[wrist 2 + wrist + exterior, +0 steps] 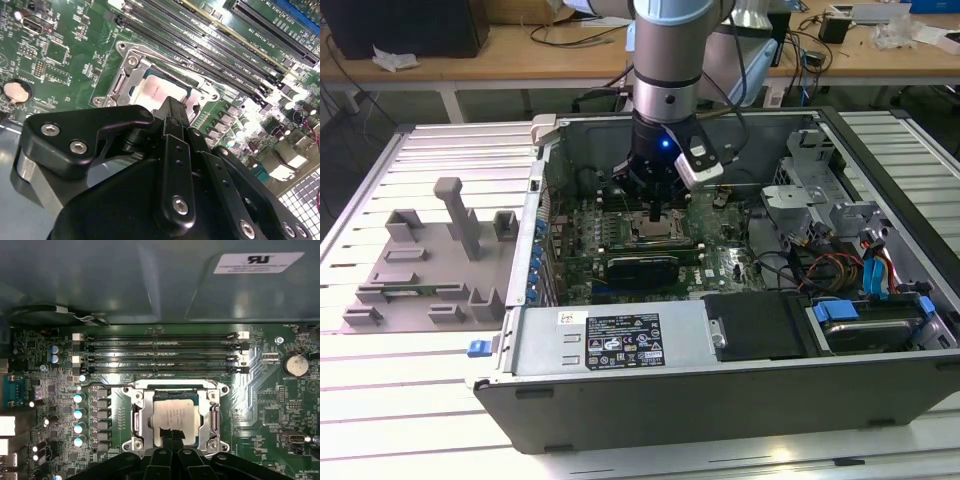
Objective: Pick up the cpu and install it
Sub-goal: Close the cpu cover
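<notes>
- First wrist view: the cpu [175, 416] lies flat inside the socket [136, 415], its shiny metal top turned up and a thin pale rim showing around it
- It is square, so no long axis stands out; its edges run parallel to the socket's metal frame, and one pair runs in line with the memory slots [160, 352]
- In the second wrist view the cpu [155, 91] looks level within the frame, with no corner visibly raised
- The gripper [171, 434] hangs over one edge of the chip, with its black fingers drawn together side by side, only a thin seam between them and nothing clamped there; I cannot tell whether the tips touch the metal
- In the second wrist view the gripper [172, 107] shows as a wide black body of jointed links whose tip covers the nearest edge of the chip
- In the exterior view the arm [665, 60] stands upright and the gripper [655, 212] points straight down at the socket [658, 235], in the middle of the green motherboard [725, 258]
- The memory slots lie between the socket and the grey case wall; a row of capacitors [78, 412] stands just beside the socket, and a coin cell [295, 364] sits well apart from it
- A black card [640, 268] lies just beside the socket, on the side nearer the exterior camera
- The computer case [720, 410] lies open on a slatted table [420, 420]
- A grey fixture [430, 260] rests on the table at the exterior view's left, well apart from the gripper
</notes>
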`<state>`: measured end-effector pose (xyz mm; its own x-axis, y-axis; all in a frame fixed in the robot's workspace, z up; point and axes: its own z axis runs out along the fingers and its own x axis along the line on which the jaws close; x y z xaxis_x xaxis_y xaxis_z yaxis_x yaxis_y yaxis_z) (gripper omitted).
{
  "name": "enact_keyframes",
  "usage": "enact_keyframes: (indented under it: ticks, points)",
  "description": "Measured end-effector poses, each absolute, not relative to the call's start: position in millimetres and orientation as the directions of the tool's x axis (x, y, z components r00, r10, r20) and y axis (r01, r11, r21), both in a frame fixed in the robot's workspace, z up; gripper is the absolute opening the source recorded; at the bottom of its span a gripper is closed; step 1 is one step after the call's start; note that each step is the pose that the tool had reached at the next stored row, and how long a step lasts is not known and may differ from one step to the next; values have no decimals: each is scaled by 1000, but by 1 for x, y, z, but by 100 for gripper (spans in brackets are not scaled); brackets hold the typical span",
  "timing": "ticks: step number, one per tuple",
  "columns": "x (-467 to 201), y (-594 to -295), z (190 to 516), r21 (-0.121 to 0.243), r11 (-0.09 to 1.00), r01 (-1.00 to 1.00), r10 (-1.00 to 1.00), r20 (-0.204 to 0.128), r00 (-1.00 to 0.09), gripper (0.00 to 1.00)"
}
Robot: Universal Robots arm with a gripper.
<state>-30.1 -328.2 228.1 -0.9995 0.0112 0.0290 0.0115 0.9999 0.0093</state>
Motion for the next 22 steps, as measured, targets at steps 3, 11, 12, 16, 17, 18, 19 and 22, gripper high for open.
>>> enact_keyframes:
  ticks: [3,11,12,16,17,18,19,22]
  points:
    - [-32,-328,227,9,1000,9,9,28,-1000,11]
    - [-58,-320,207,9,1000,-8,-8,-7,-1000,11]
    - [-57,-319,207,10,1000,-8,-8,-7,-1000,11]
    - [-51,-318,207,10,1000,-8,-8,-7,-1000,11]
    - [-50,-318,207,10,1000,-9,-9,-7,-1000,11]
    - [-49,-318,207,10,1000,-9,-9,-7,-1000,11]
    - [-47,-317,207,10,1000,-9,-9,-7,-1000,11]
    - [-41,-316,207,10,1000,-10,-10,-6,-1000,11]
